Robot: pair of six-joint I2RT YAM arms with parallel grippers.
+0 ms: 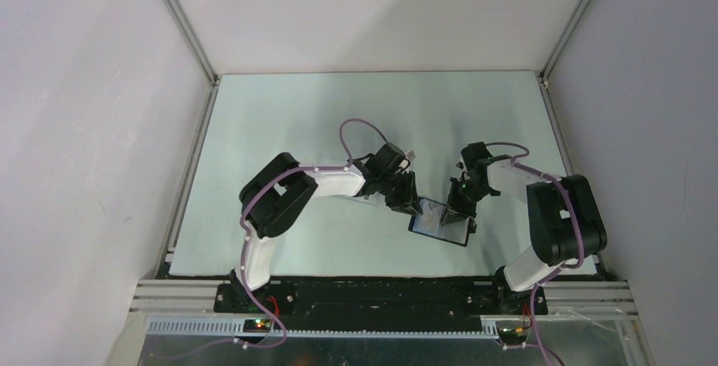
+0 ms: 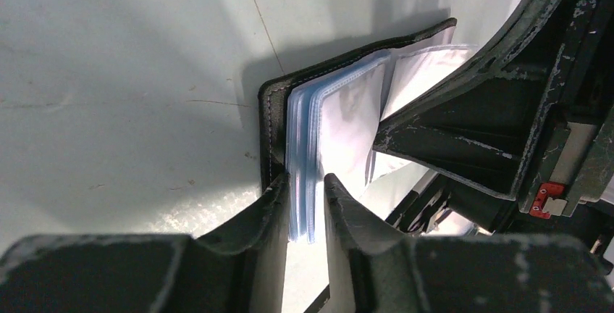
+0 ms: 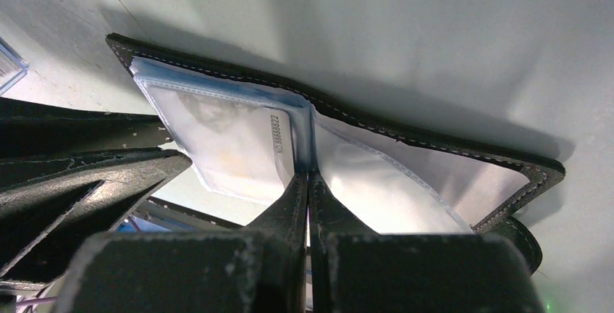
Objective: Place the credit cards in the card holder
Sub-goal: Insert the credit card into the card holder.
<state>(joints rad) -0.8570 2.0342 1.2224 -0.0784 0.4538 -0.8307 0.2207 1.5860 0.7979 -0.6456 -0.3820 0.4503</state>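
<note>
Card holder [image 3: 391,182] open, right claw [image 3: 308,180] pinching its centre

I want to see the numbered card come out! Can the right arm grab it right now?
Probably not yet. The right gripper is pinched shut at the fold of the card holder, and the numbered card lies under a clear pocket beside its fingers. It would need to open first.

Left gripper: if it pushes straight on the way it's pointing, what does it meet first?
The card holder. The jaws of the left gripper are partly open around its stack of clear sleeves, so going on would likely run deeper along them toward the black cover; depth is unclear.
</note>
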